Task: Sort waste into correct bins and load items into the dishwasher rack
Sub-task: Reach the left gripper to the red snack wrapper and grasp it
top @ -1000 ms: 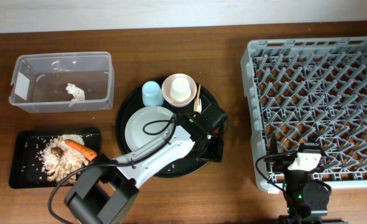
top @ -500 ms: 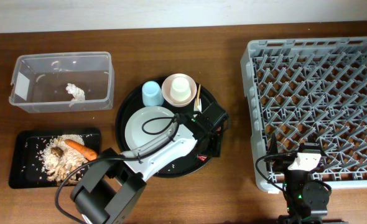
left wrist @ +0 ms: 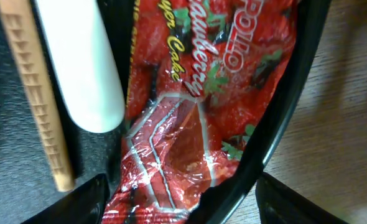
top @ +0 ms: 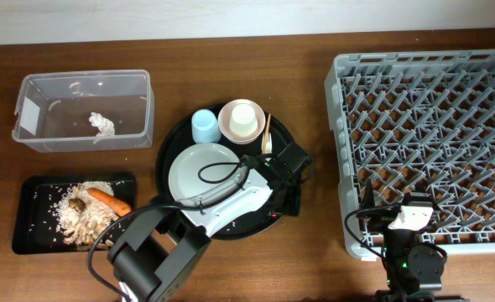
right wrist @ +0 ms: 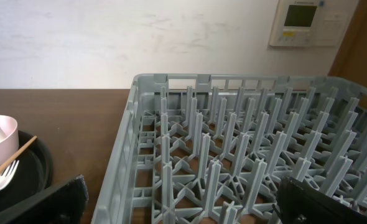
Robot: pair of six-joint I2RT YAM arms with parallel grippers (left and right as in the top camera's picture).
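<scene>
While the left gripper point(left wrist: 190, 200) hangs low over the right-hand side of the round black tray point(top: 170, 143), its jaws stand wide, one dark finger on each side of the red wrapper point(left wrist: 196, 99) and neither clearly pressing it. That wrapper, printed with strawberries, lies crumpled just inside the round tray's right rim. Beside it, further into the tray, lie the white utensil point(left wrist: 78, 62) and then the ribbed wooden chopsticks point(left wrist: 34, 93), both roughly parallel to the wrapper.

Elsewhere on the round tray, the pale grey plate point(top: 189, 176) sits left of centre, partly under the arm. The light blue cup point(top: 204, 127) stands at the tray's upper edge. Just to its right is the pink bowl point(top: 224, 119), with the small white cup point(top: 244, 119) standing inside it.

Up and to the left of the round tray, the clear tub point(top: 130, 109) holds only the crumpled white napkin point(top: 102, 124). Below-left of the round tray, the shallow black rectangular tray point(top: 33, 218) holds the rice scraps point(top: 67, 220), the carrot point(top: 109, 200) and the small brown lump point(top: 78, 204), heaped together.

To the right of the round tray, apart from it on the wooden surface point(top: 298, 92), the dishwasher rack point(top: 432, 126) shows only its pegs. The right gripper point(right wrist: 183, 208) sits at the rack's near edge, its jaws spread fully and holding nothing.
</scene>
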